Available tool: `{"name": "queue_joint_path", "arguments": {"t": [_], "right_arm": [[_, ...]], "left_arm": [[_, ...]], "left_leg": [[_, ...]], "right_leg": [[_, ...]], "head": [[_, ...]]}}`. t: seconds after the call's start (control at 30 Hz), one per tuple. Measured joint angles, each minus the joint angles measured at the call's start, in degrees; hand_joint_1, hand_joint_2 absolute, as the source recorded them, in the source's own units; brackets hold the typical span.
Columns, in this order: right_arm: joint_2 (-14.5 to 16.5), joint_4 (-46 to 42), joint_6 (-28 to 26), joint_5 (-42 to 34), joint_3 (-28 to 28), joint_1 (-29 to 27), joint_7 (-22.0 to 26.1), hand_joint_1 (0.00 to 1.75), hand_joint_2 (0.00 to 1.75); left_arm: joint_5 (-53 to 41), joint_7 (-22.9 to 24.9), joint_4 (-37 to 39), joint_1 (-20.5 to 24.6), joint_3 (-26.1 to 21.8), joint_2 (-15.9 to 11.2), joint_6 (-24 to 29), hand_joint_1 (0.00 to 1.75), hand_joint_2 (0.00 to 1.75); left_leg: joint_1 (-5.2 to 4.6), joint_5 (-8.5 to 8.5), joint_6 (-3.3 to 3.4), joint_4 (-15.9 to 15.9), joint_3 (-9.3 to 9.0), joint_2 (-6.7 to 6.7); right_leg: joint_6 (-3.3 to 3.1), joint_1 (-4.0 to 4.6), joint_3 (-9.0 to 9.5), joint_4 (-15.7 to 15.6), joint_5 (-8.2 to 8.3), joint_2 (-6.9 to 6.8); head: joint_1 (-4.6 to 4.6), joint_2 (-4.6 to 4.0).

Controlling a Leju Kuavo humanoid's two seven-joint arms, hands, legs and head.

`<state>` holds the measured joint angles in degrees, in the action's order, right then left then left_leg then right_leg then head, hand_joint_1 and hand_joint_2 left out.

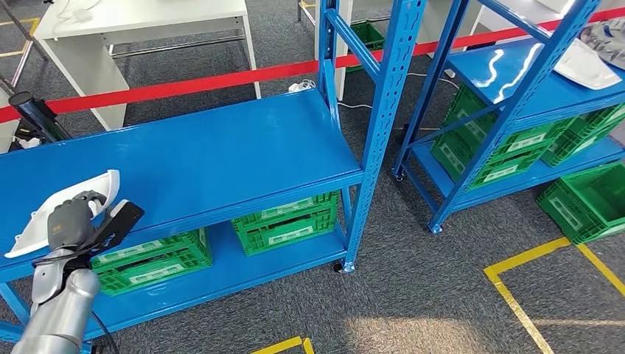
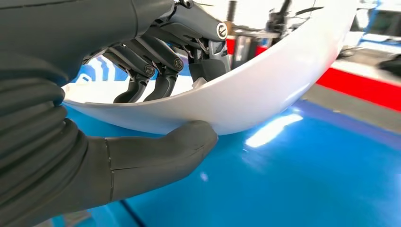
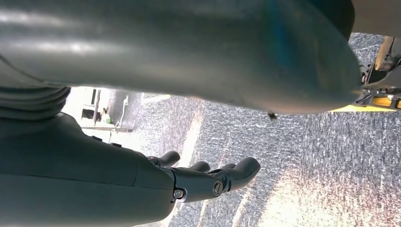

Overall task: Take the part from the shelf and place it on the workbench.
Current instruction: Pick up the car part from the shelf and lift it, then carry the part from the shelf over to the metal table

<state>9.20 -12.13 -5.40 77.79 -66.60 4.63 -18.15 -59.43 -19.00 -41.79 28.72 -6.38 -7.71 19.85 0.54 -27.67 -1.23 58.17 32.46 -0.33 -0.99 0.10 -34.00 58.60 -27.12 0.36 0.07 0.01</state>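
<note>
A curved white plastic part (image 1: 55, 210) lies at the near left of the blue shelf's top deck (image 1: 206, 158). My left hand (image 1: 74, 221) grips it. In the left wrist view the thumb (image 2: 156, 156) presses under the white part (image 2: 265, 90) while the dark fingers (image 2: 156, 66) curl over its inner side. The part's lower edge sits just above or on the blue deck (image 2: 307, 179); I cannot tell which. My right hand (image 3: 189, 179) hangs over grey carpet, fingers apart and holding nothing.
Green crates (image 1: 287, 221) fill the lower shelf. A second blue rack (image 1: 516, 96) with crates and another white part (image 1: 586, 66) stands to the right. Red barrier tape (image 1: 221, 77) and a white table (image 1: 140, 29) lie beyond. Yellow floor lines (image 1: 516, 295) mark the carpet.
</note>
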Motion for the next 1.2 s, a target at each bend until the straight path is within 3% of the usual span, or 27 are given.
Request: {"name": "queue_joint_path", "arguments": {"t": [0.17,0.3,0.6,0.7,0.9,1.2], "right_arm": [[0.0,0.0,-0.1,0.0,-0.5,0.0,0.0,0.0,0.0],[0.0,0.0,0.1,0.6,-0.5,0.0,0.0,0.0,0.0],[0.0,0.0,0.3,0.7,-0.5,0.0,0.0,0.0,0.0],[0.0,0.0,0.4,1.0,-0.5,0.0,0.0,0.0,0.0],[-0.1,0.0,0.9,1.2,-0.5,0.1,0.0,0.0,0.0],[-0.1,0.0,0.6,0.7,-0.5,0.0,0.0,0.0,0.0]], "left_arm": [[3.9,-2.0,-12.7,-5.8,5.6,1.0,-4.7,1.62,1.75],[2.8,-1.9,-20.5,-7.7,11.7,1.0,-8.3,1.62,1.75],[1.3,-1.2,-22.3,-7.6,14.0,0.9,-9.1,1.62,1.75],[0.2,-0.6,-23.4,-6.4,17.1,0.8,-9.9,1.62,1.75],[-1.1,0.1,-21.8,4.2,29.8,1.6,-9.6,1.62,1.75],[2.7,1.4,-24.2,4.1,30.5,1.2,-6.8,1.62,1.75]], "left_leg": [[0.0,-0.06,0.0,0.0,0.0,-0.01],[0.0,-0.07,0.0,0.0,0.01,-0.08],[0.0,-0.07,0.0,0.0,0.01,-0.08],[0.0,-0.06,0.0,0.0,0.0,-0.08],[0.0,-0.07,-0.01,0.0,-0.08,-0.05],[0.01,-0.11,-0.04,0.0,-0.07,-0.05]], "right_leg": [[0.01,0.0,0.0,0.0,-0.03,-0.01],[0.02,0.0,0.02,0.0,-0.04,-0.06],[0.02,0.0,0.02,0.0,-0.04,-0.08],[0.02,-0.01,0.02,0.0,-0.04,-0.08],[0.03,-0.01,0.07,0.0,-0.04,-0.03],[0.02,-0.01,0.08,0.0,-0.05,-0.01]], "head": [[0.0,-0.01],[0.0,0.01],[0.0,0.01],[-0.01,0.01],[0.0,0.01],[0.0,0.01]]}}
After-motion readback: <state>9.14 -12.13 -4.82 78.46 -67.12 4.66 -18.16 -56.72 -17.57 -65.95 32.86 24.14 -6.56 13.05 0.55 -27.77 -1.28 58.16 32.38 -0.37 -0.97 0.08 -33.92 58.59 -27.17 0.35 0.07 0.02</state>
